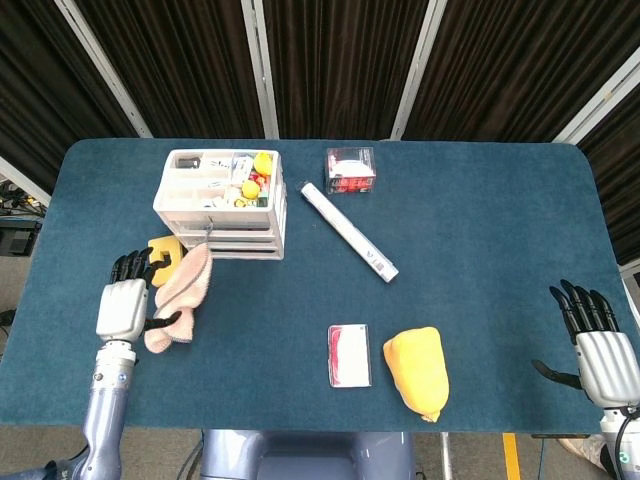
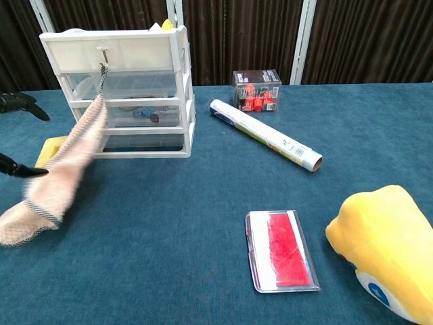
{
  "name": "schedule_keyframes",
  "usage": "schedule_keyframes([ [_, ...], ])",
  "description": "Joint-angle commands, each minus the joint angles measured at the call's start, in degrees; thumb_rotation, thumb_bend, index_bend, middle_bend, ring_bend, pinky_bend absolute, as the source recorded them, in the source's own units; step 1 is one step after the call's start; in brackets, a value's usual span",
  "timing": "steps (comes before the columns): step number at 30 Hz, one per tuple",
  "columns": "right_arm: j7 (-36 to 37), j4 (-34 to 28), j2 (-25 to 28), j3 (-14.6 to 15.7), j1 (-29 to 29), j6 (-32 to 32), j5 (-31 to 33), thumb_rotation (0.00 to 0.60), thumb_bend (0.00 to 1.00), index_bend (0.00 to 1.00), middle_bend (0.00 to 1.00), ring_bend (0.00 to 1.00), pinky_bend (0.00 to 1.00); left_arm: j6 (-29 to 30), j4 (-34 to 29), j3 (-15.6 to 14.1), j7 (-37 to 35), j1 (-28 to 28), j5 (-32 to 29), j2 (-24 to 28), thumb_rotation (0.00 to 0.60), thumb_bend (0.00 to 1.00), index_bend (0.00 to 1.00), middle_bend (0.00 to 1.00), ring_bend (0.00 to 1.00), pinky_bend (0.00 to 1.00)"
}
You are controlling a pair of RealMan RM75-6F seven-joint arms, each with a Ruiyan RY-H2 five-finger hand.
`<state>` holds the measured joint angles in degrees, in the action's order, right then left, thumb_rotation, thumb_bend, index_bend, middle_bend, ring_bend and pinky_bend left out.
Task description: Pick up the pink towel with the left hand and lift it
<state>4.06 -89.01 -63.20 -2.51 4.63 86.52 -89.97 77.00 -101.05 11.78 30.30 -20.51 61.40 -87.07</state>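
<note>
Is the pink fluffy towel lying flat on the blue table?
No, the pink fluffy towel hangs slanted from the white plastic drawer unit, caught near its top.

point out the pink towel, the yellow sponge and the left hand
pink towel (image 2: 64, 166), chest view, middle of the hanging cloth
yellow sponge (image 1: 163, 247), head view, its top face
left hand (image 1: 124, 302), head view, back of the palm

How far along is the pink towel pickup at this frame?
Done: nothing secure. The pink towel slants from the handle of the white drawer unit down toward the table. In hand: the left hand is beside it, fingers spread, thumb touching, with no grip visible. Left: grasp the towel and lift it clear. The right hand is idle and open.
</note>
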Motion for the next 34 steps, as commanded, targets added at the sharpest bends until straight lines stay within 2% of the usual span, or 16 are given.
schedule_keyframes([
  [1,-0.01,-0.02,0.02,-0.02,0.0,-0.02,0.05,0.6,0.01,0.02,0.0,0.0,0.0,-0.53,-1.14,-1.09,-0.07,-0.08,0.67,1.03,0.564,0.01,0.18,0.0,0.0,0.02],
  [8,0.0,-0.03,0.09,0.01,-0.01,-0.05,0.04,0.6,0.01,0.02,0.0,0.0,0.0,0.5,-3.04,-2.68,-2.41,0.45,5.12,3.17,0.563,0.01,0.15,0.0,0.0,0.02],
  [14,-0.3,0.04,0.08,0.05,0.06,-0.28,0.09,0.6,0.01,0.02,0.0,0.0,0.0,3.25,-3.64,-5.64,-4.39,1.8,13.94,7.34,0.564,0.02,0.13,0.0,0.0,0.02],
  [20,-0.95,-0.03,0.25,0.15,0.24,-0.6,-0.1,0.6,0.01,0.0,0.0,0.0,0.0,7.99,0.52,-9.74,-8.57,4.86,23.49,12.59,0.562,0.02,0.05,0.0,0.0,0.0],
  [27,-2.58,0.06,0.01,0.32,0.2,-0.57,-0.3,0.6,0.01,0.0,0.0,0.0,0.0,11.51,3.32,-12.72,-14.26,9.27,25.62,16.09,0.56,0.02,0.0,0.0,0.0,0.0],
  [34,-2.88,0.31,-0.16,0.21,0.17,-0.4,-0.22,0.6,0.01,0.0,0.0,0.0,0.0,12.88,4.75,-13.97,-17.56,11.95,26.04,17.54,0.561,0.01,0.0,0.0,0.0,0.0],
])
